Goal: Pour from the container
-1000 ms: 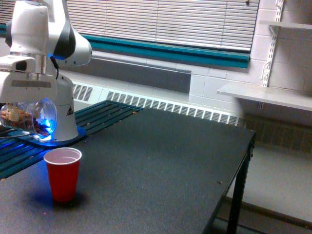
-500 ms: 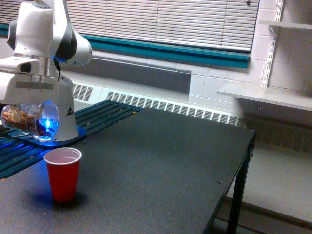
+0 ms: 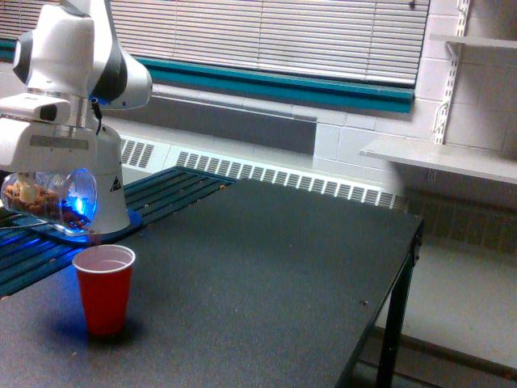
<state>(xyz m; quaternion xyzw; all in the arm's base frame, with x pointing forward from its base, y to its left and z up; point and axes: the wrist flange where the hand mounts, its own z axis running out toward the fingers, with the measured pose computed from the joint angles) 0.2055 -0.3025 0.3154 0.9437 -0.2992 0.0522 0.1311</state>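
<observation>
1. Container (image 3: 48,198): a small clear cup lying almost on its side in the air, above and slightly to the exterior view's left of the red cup (image 3: 104,288), with brown nut-like bits showing inside and a blue glow on its rim end.
2. The gripper (image 3: 36,190) is clamped on the container from the side, at the end of the white arm (image 3: 77,56).
3. The red cup stands upright on the dark table (image 3: 275,275), white inside, apart from the container.
4. Behind it, the arm's white base (image 3: 109,198) sits beside dark green slats (image 3: 174,190).
</observation>
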